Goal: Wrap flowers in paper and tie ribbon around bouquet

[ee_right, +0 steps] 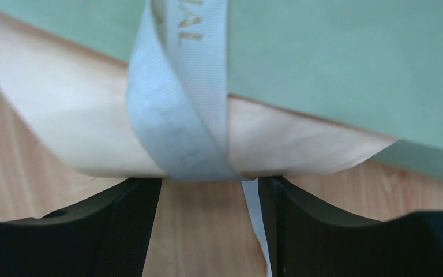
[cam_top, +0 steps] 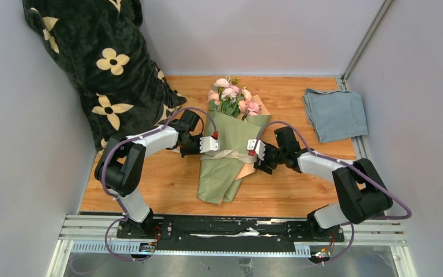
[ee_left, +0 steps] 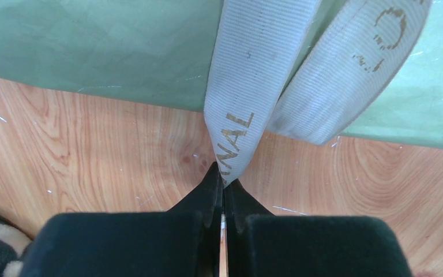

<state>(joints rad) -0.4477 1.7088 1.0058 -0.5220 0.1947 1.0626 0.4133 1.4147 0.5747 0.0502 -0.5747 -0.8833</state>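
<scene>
Bouquet (cam_top: 231,153): middle of the desk (cam_top: 161,184), long axis running far edge to near edge, blooms at the far end.
Ribbon (ee_left: 242,104): crosswise over the bouquet's waist, tails off both flanks.
Left hand (cam_top: 210,144): at the left flank, clenched on one ribbon tail.
Right hand (cam_top: 256,149): at the right flank, released, jaws straddling the ribbon loop without gripping.
Next move: probably an outward pull along the ribbon line, square to the bouquet's axis, each hand nearest its own tail.
</scene>
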